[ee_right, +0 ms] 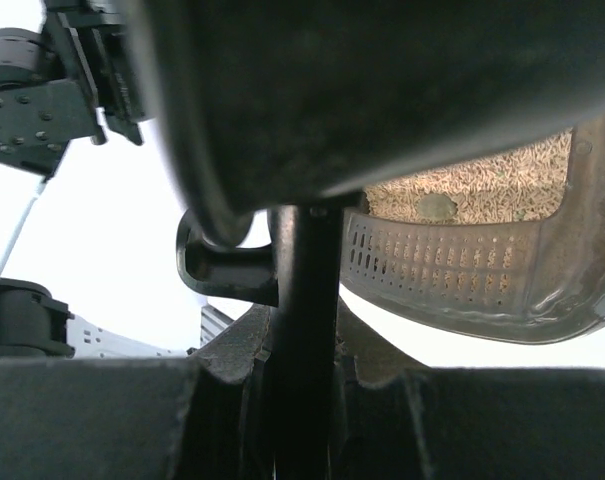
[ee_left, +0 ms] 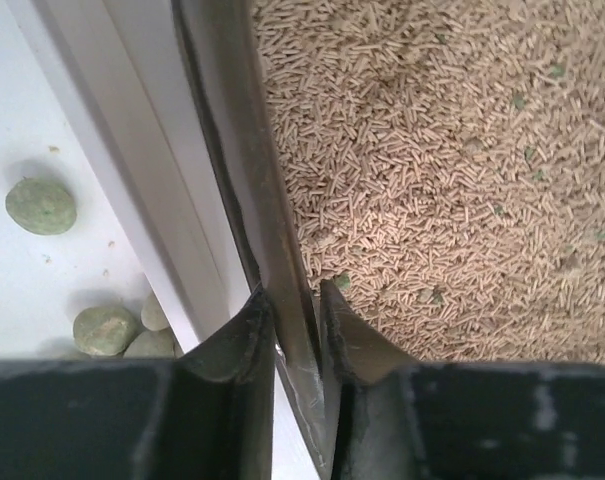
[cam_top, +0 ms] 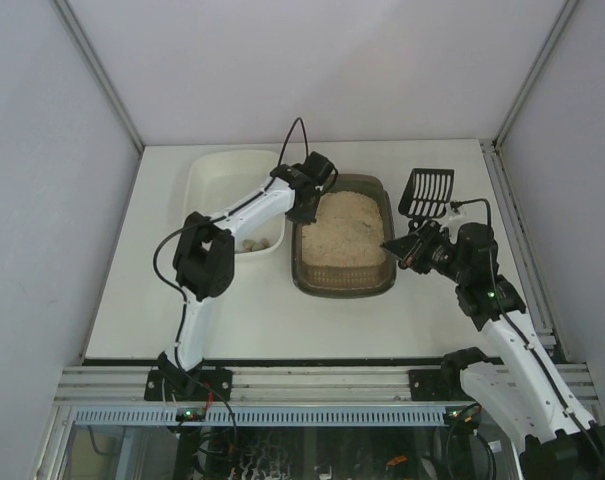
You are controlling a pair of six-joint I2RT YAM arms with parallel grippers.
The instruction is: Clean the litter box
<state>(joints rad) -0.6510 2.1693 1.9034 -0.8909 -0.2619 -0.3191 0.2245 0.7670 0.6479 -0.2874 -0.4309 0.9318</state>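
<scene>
The dark grey-brown litter box with beige pellet litter stands mid-table. My left gripper is shut on its left rim near the far corner; in the left wrist view the fingertips pinch the rim, with litter to the right. My right gripper is beside the box's right edge, shut on the handle of a black slotted scoop whose head points away. A greenish clump lies in the litter. The box wall shows in the right wrist view.
A white plastic tray stands close to the litter box's left side. It holds a few grey-green clumps, also seen in the left wrist view. Grey walls enclose the table on three sides.
</scene>
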